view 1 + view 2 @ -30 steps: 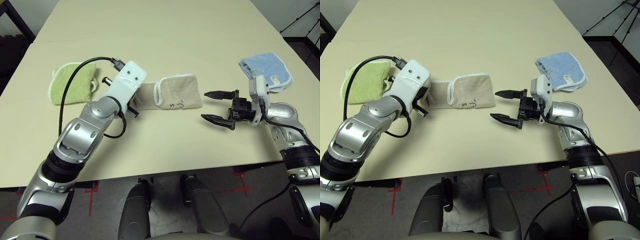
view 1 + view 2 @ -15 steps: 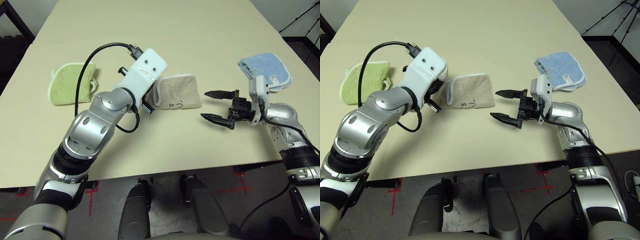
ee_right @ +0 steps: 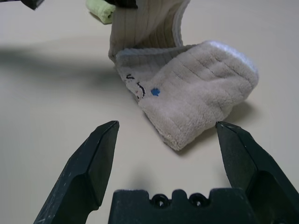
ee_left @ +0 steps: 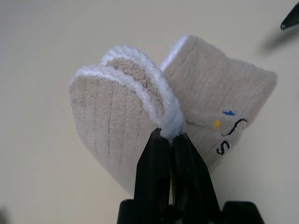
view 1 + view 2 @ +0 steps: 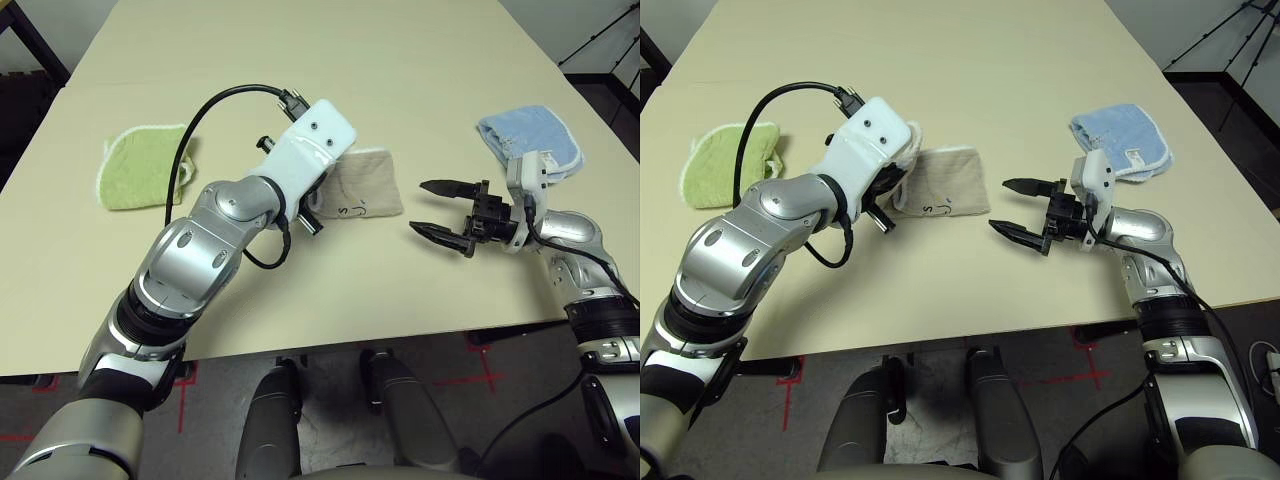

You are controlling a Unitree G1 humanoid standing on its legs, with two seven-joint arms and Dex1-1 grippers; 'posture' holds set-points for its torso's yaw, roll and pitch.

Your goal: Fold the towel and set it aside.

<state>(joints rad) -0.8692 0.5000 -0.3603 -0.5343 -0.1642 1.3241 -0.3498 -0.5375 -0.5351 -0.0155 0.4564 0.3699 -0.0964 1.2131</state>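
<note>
Nearest me, lower right of the head view, my right pincer (image 5: pixel 441 208) hangs released just above the table (image 5: pixel 400 60), jaws wide and aimed at the towel (image 5: pixel 365 187), near it but not touching. At frame centre my left pincer (image 4: pixel 169 135) is clenched on the towel's white-stitched edge, lifted off the table with the layers bunched over the part that lies flat. That flat part shows the small dark stitched motif. Further back, the green cloth (image 5: pixel 140 165) lies at left and the blue cloth (image 5: pixel 530 140) at upper right, both well apart from the work.

I judge I'm mid-fold, carrying the gripped edge over the rest. Next I need to bring that edge across until it lines up with the far end, lower it, then let go; the right pincer could pin the flat end if it starts to drag.

Against a second ago, my left arm has swung rightward and up, pulling the towel's left part over so less lies spread out. The right pincer has barely shifted and stayed wide.
</note>
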